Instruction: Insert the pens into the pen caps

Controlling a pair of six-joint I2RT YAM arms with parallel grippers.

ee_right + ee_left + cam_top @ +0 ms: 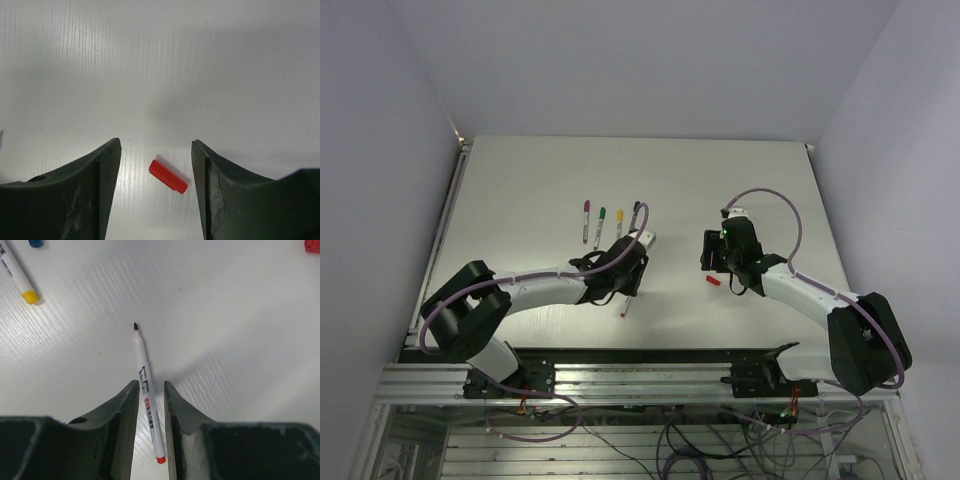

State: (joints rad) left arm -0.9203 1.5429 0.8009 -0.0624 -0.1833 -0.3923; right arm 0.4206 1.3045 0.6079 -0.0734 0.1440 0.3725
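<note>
- The red-ended pen (147,392) lies between the two fingers of the left gripper (151,385). Its dark writing tip points away from the wrist and its red end is toward the camera.
- The jaws of the left gripper stand only a little apart, but the gap is wider than the pen. A strip of bench (520,180) shows between the pen and the left finger (127,400), and another between the slanting pen and the other finger. They straddle the pen and do not clamp it.
- The red cap (168,176) lies flat on the bench, at an angle, well to the right of this pen and not on any pen.
- The right gripper (156,142) is over the cap with its jaws wide apart. The cap sits in the gap between them, nearer the right jaw, and touches neither.
- Beyond the left gripper, a purple pen (586,220), a green pen (601,224), a yellow pen (619,222) and a blue pen (634,212) lie side by side in a row, the coloured ends toward the far side.
</note>
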